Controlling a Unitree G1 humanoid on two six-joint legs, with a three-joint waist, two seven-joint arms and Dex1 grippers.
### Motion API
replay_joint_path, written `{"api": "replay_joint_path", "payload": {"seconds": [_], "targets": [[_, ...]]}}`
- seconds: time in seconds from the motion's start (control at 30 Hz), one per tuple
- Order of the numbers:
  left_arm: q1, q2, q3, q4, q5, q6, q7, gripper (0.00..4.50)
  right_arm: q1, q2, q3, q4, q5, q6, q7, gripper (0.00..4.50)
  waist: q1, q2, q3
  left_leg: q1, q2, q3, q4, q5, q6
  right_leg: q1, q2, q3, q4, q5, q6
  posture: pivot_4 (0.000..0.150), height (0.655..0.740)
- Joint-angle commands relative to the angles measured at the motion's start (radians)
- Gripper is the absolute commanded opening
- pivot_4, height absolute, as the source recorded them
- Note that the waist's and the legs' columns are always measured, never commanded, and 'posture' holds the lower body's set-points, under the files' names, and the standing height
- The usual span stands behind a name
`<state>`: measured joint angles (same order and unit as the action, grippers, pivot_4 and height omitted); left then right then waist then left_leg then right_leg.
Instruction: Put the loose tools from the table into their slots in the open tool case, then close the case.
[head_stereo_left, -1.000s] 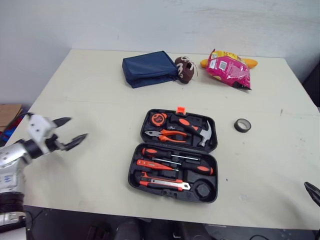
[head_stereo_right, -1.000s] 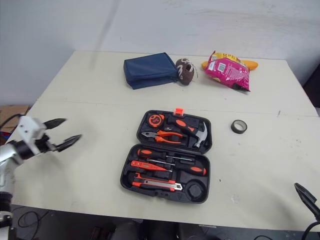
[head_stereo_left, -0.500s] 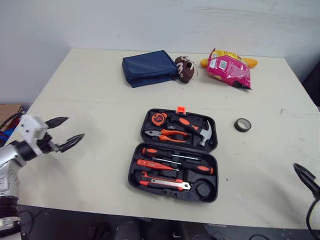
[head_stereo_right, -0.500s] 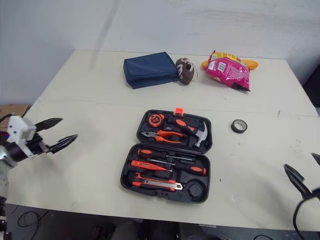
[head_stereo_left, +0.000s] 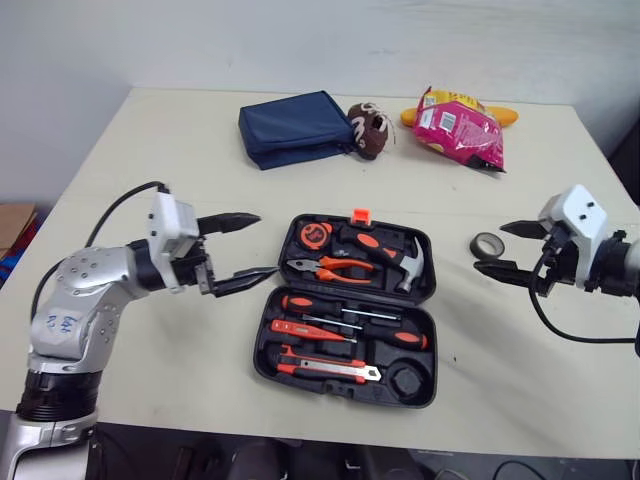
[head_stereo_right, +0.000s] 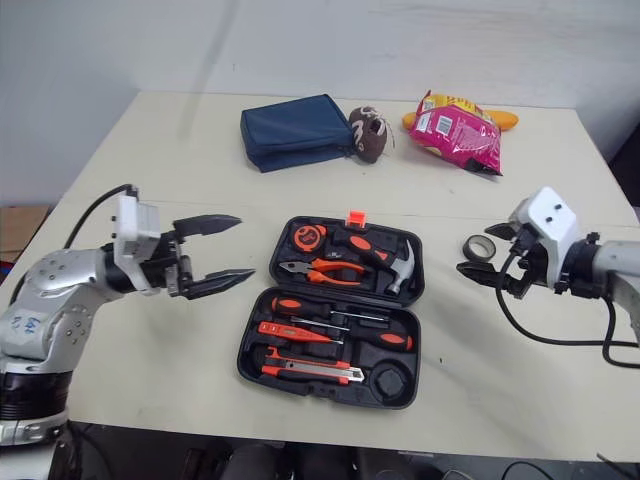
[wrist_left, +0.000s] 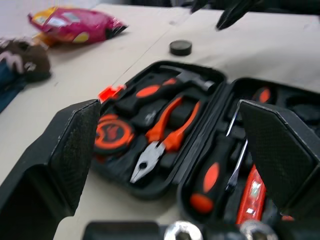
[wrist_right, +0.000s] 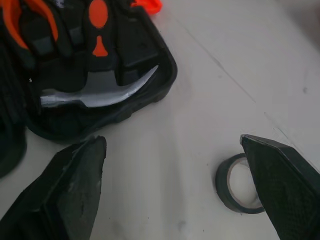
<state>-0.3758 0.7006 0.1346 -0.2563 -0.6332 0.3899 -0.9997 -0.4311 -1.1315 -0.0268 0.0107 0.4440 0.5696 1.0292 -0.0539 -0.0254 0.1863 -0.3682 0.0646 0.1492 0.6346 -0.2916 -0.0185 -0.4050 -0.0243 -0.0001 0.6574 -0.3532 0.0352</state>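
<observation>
Your left hand (head_stereo_left: 268, 244) hovers over the tabletop (head_stereo_left: 150, 180) with its fingers spread wide apart, tips pointing at the case (head_stereo_left: 265, 350). The case lies open and flat just ahead of those tips, close to them but apart.

In the half of the case farther from you, starting nearest your left hand, sit the tape measure (head_stereo_left: 318, 237), then the pliers (head_stereo_left: 335, 268), then the hammer (head_stereo_left: 408, 262) on the side towards your right hand. The near half holds the screwdrivers (head_stereo_left: 340, 305) and a knife (head_stereo_left: 325, 366). A round recess (head_stereo_left: 405, 380) sits in its corner below your right hand's side.

Your right hand (head_stereo_left: 490, 247) is also spread apart and points back towards the case. The tape (wrist_right: 223, 186), a dark roll, lies flat on the tabletop right at this hand's fingertips, just outside the case on the hammer side. In the wrist view one finger (wrist_right: 282, 185) covers part of the roll. You cannot tell whether that finger touches it.

Well beyond both hands, along the far edge, lie a blue pouch (head_stereo_left: 295, 128), a toy football (head_stereo_left: 368, 132) touching it, and a pink snack bag (head_stereo_left: 458, 128).
</observation>
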Motion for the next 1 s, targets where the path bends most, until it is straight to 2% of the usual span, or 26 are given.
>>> {"api": "replay_joint_path", "payload": {"seconds": [0.03,0.17,0.63,0.73,0.87,0.9,0.97,1.0], "targets": [[-0.018,-0.008,-0.012,-0.077,-0.058,0.044,-0.006,4.47,-0.092,0.000,0.100,0.097,-0.101,0.006,0.071,4.50,0.001,0.000,0.000,-0.003,0.000,0.000,0.001,0.000,0.000,-0.003,0.000,0.000,0.002,0.000,0.000,0.150,0.7400],[-0.021,-0.033,-0.061,-0.129,-0.060,0.060,-0.011,4.47,-0.243,0.055,0.217,0.315,-0.233,-0.073,0.120,4.50,0.000,0.000,0.001,-0.004,0.000,0.001,0.004,0.000,0.000,-0.004,0.000,0.001,0.004,0.000,0.000,0.150,0.7400],[0.032,-0.040,-0.068,-0.174,-0.039,0.063,0.015,4.47,-0.528,0.254,0.275,0.890,-0.459,-0.302,0.168,4.50,-0.009,0.000,0.001,-0.002,0.000,0.003,0.015,0.002,0.001,-0.004,0.000,0.004,0.016,0.001,-0.001,0.150,0.7400],[0.025,-0.039,-0.068,-0.168,-0.036,0.061,0.013,4.50,-0.553,0.279,0.270,0.954,-0.482,-0.355,0.170,3.58,-0.008,0.000,0.001,-0.002,0.000,0.002,0.015,0.003,0.001,-0.004,0.000,0.004,0.017,0.001,-0.001,0.150,0.7400],[0.026,-0.036,-0.063,-0.156,-0.029,0.053,0.006,4.50,-0.565,0.289,0.260,0.991,-0.496,-0.399,0.178,1.57,-0.007,0.000,0.001,-0.002,0.000,0.002,0.015,0.003,0.001,-0.004,0.000,0.004,0.017,0.001,-0.001,0.150,0.7400],[0.027,-0.034,-0.062,-0.154,-0.027,0.050,0.003,4.50,-0.566,0.289,0.257,0.995,-0.498,-0.406,0.179,0.95,-0.007,0.000,0.001,-0.002,0.000,0.002,0.015,0.003,0.001,-0.004,0.000,0.004,0.017,0.001,-0.001,0.150,0.7400],[0.031,-0.033,-0.063,-0.151,-0.022,0.040,-0.004,4.50,-0.563,0.285,0.248,0.986,-0.496,-0.454,0.189,0.03,-0.008,0.000,0.001,-0.002,0.000,0.002,0.016,0.003,0.001,-0.004,0.000,0.004,0.017,0.001,-0.001,0.150,0.7400],[0.033,-0.032,-0.063,-0.151,-0.021,0.037,-0.007,4.50,-0.561,0.284,0.243,0.982,-0.495,-0.473,0.193,0.03,-0.008,0.000,0.001,-0.002,0.000,0.002,0.016,0.003,0.001,-0.004,0.000,0.004,0.018,0.001,-0.001,0.150,0.7400]]}}
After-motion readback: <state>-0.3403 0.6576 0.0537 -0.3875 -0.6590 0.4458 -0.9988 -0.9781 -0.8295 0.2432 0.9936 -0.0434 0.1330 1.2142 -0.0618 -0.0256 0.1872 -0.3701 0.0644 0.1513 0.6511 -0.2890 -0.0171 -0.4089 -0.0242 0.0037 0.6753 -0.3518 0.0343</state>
